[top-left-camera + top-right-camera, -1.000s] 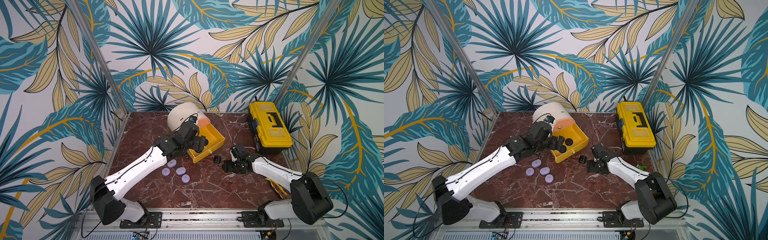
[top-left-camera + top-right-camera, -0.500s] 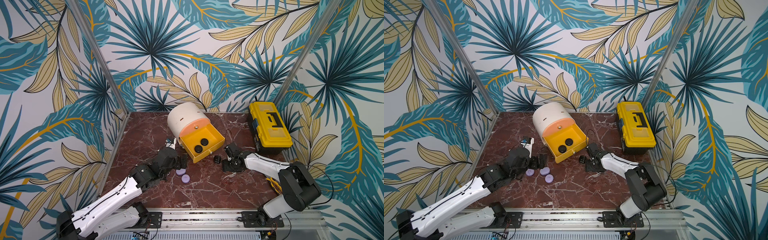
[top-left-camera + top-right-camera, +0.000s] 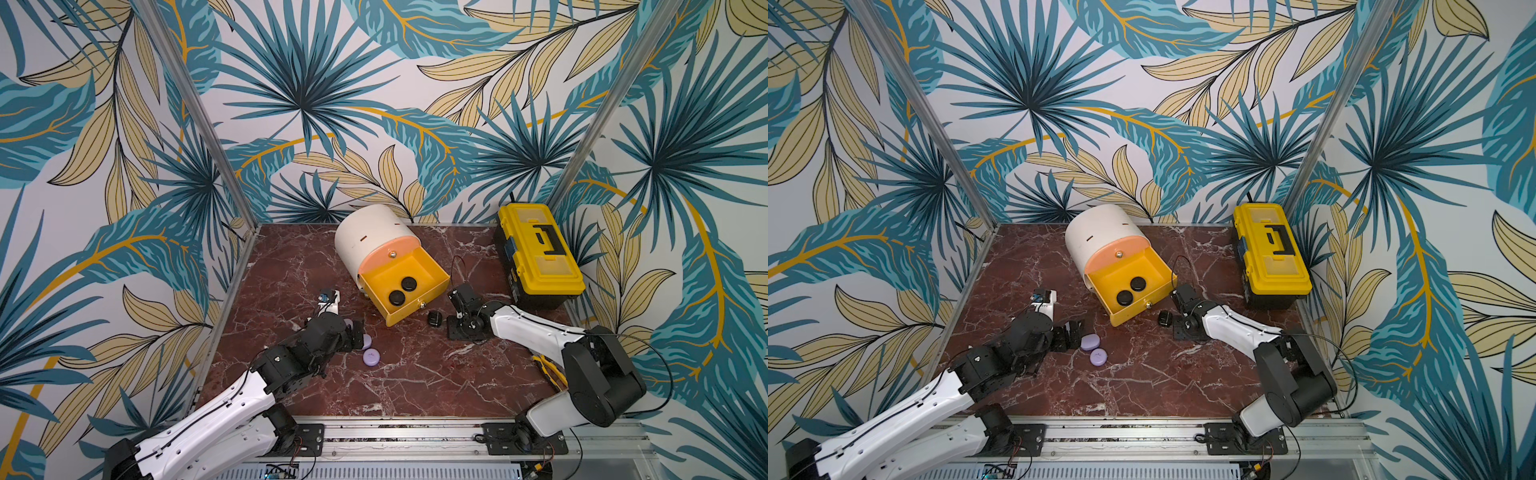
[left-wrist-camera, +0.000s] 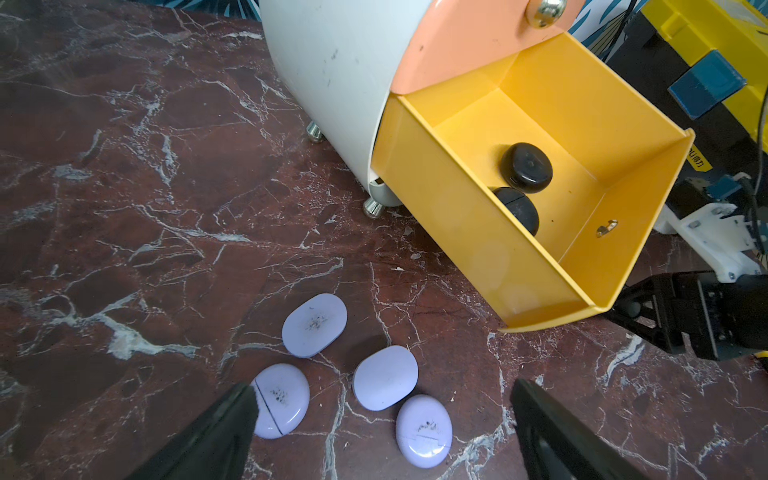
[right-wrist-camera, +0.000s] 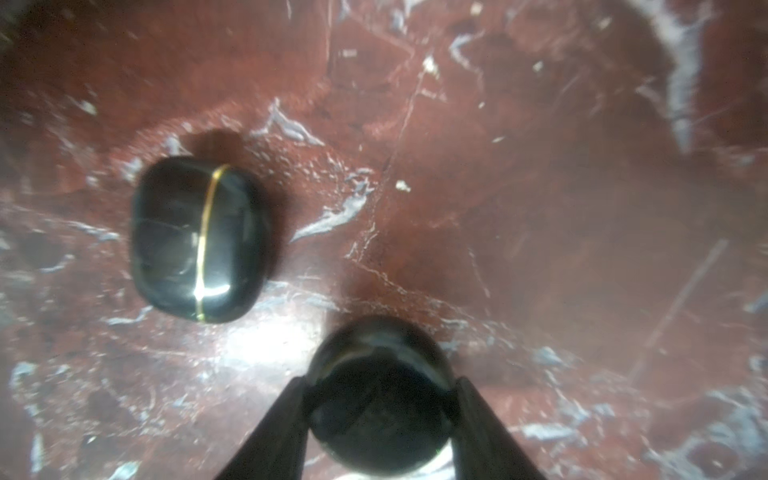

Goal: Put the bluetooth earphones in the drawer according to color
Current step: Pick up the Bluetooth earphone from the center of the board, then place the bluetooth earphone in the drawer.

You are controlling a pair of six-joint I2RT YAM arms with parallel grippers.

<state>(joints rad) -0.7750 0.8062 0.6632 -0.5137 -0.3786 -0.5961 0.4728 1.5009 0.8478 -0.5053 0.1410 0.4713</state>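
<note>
Entry, right gripper point(image 5: 380, 399): fingers are pressing both flanks of a round black case point(image 5: 376, 361) down on the marble point(image 5: 540, 166), near the open yellow drawer point(image 3: 411, 316), where two black cases point(image 3: 409, 284) are already lying. Left gripper point(image 4: 380, 409): I am seeing it spread wide, holding nothing, above four lilac cases point(image 4: 314, 325). Hazards I am watching for: the glossy curved shell squirting off the fingertips, the lift nudging the neighbouring black case point(image 5: 199, 241), the carry clipping the drawer's front wall.

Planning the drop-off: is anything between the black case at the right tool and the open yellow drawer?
Only a second black case, lying on the table between the right tool and the yellow drawer. It is low; lifting the held black case should clear it.
</note>
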